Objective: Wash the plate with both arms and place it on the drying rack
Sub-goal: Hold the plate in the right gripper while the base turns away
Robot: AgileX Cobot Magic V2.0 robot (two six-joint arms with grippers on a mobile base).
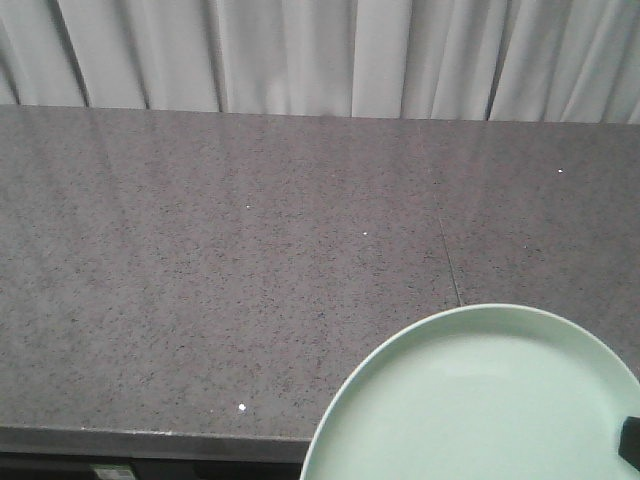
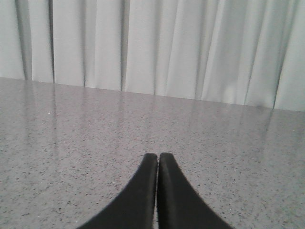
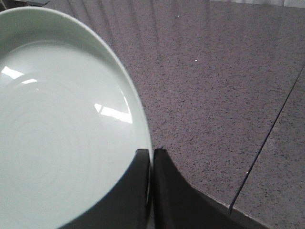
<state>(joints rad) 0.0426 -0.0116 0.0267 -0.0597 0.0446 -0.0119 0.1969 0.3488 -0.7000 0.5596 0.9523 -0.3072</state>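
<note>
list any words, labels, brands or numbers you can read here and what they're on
No text can be read in any view.
plate: plain glossy green, no stamp or mark on the face shown.
countertop and curtain: no print.
left gripper and right gripper: plain black, no lettering.
pale patch under the countertop's front edge: too small and blurred to tell whether it is a label.

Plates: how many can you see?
1. The plate is at the front right of the counter, its rim pinched in the right gripper. More could be hiding outside these views.
</note>
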